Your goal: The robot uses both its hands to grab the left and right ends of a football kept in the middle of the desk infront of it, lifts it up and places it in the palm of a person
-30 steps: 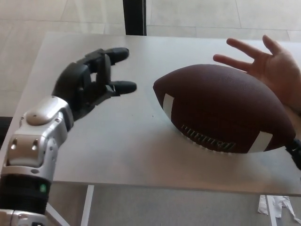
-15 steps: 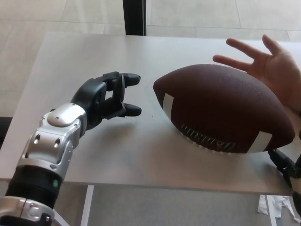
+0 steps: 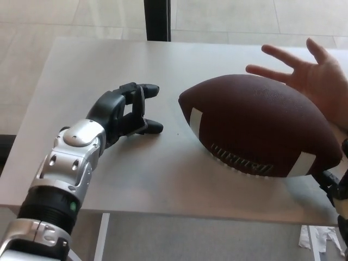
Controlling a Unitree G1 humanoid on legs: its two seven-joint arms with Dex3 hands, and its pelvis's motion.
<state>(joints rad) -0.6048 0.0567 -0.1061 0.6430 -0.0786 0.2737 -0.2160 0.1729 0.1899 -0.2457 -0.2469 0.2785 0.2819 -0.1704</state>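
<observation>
Since the earlier frames, the left hand (image 3: 126, 111) has dropped from a raised position to just above the bench (image 3: 98, 60), and more of the right hand (image 3: 337, 185) now shows at the picture's 4 o'clock edge.

Left hand: open, thumb and fingers (image 3: 148, 88) spread and pointing toward the football (image 3: 255, 128), holding nothing, with a clear gap to the ball's near tip.

Right hand: only a sliver of black is visible below the ball's far end; its state cannot be told.

Football: brown, white-striped, laces facing the camera, lying at 3 o'clock of the bench's middle. Whether it rests fully on the surface or is partly propped at its right end cannot be confirmed.

Person's hand (image 3: 310, 76): open, fingers spread, at 1 o'clock of the ball, close behind its upper right shoulder.

Step in hand, by judgement: the approach to the two-ended grasp; lifting has not begun. The next move calls for the left hand to travel toward 3 o'clock onto the left tip while the right hand seats on the opposite tip.

Containers: none in view.
</observation>
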